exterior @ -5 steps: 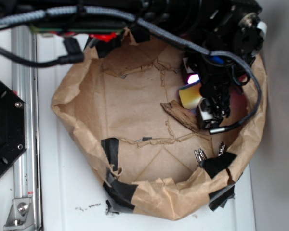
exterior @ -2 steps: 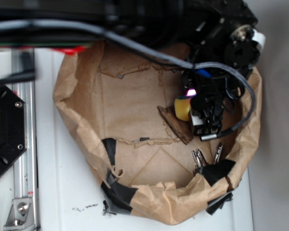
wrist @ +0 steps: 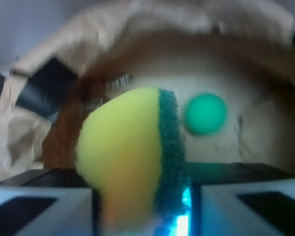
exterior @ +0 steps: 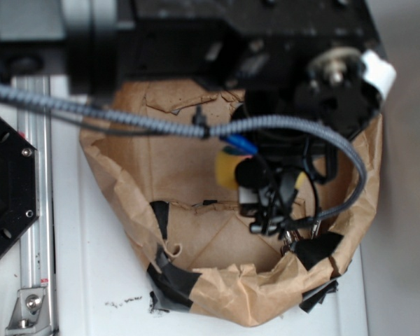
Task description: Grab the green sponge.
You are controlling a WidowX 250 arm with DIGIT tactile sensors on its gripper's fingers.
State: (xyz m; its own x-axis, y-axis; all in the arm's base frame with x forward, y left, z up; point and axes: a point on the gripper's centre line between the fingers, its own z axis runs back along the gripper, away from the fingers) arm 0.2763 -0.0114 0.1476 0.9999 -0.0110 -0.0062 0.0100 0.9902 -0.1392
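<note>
In the wrist view the green sponge (wrist: 130,157), yellow foam with a dark-green scouring layer on its right face, is squeezed between my two fingers (wrist: 39,211) and stands up out of them. My gripper (wrist: 142,216) is shut on it. In the exterior view the sponge (exterior: 227,168) shows as a yellow patch beside the black gripper (exterior: 266,203), lifted above the floor of the brown paper basin (exterior: 175,168). The arm hides most of the sponge there.
A round green spot of glare shows in the wrist view beyond the sponge. The paper basin has raised crumpled walls (exterior: 112,196) patched with black tape (exterior: 171,280). Metal clips (exterior: 290,241) lie near its front right. A cable (exterior: 91,112) crosses above.
My gripper has risen and shifted left and toward the front of the basin, carrying the sponge with it. The arm now covers more of the basin's back.
</note>
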